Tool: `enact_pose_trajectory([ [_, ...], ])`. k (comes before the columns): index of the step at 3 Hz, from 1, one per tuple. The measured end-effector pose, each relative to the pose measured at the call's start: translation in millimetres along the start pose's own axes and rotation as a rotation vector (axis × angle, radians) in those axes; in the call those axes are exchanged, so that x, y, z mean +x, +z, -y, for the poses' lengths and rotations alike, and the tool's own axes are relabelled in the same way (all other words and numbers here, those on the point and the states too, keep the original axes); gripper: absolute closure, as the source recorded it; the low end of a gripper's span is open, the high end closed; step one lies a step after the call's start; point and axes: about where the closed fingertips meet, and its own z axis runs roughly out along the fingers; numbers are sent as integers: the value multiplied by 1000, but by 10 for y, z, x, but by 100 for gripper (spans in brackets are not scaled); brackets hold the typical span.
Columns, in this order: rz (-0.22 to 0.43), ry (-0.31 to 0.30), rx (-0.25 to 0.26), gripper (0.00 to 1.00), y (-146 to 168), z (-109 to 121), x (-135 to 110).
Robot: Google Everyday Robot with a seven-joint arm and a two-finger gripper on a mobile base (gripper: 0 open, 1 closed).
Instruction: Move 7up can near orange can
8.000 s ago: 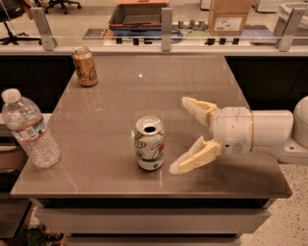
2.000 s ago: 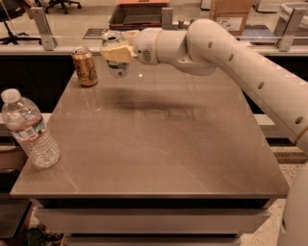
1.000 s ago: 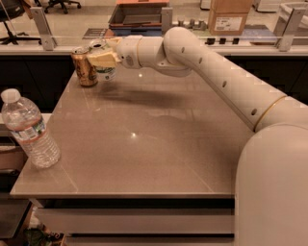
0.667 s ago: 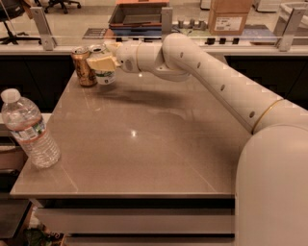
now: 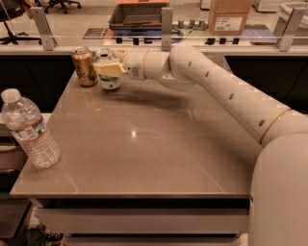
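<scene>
At the far left corner of the worktop, the tool is clenched on the 7up can. One pale yellow finger crosses the front of the can at mid-height, and the other shows behind its silver top, so the can sits between the two with its green-lettered lower half showing below the front finger. The can stands upright. Its base is at or just above the surface, and which of the two cannot be told. The orange can stands upright just to the left of it, closer to the left edge and a little nearer the far edge; the two cans are just beside each other, with a thin gap that may or may not be closed. The white arm reaches in from the near right corner, runs diagonally over the right half of the worktop and ends at the tool, which points left along the far edge. A clear water bottle with a white cap stands upright by the left edge, towards the near left corner, well apart from both cans and from the tool. Beyond the far edge, a cardboard box sits on a separate surface.
</scene>
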Motion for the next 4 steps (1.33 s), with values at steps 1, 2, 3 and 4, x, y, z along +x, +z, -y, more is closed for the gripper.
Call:
enact_pose_trajectory([
  [1, 8, 17, -3, 100, -71, 18, 76],
  [2, -15, 28, -11, 100, -74, 40, 109],
  [3, -37, 33, -27, 100, -35, 64, 114],
  [4, -36, 33, -30, 83, -16, 48, 113],
])
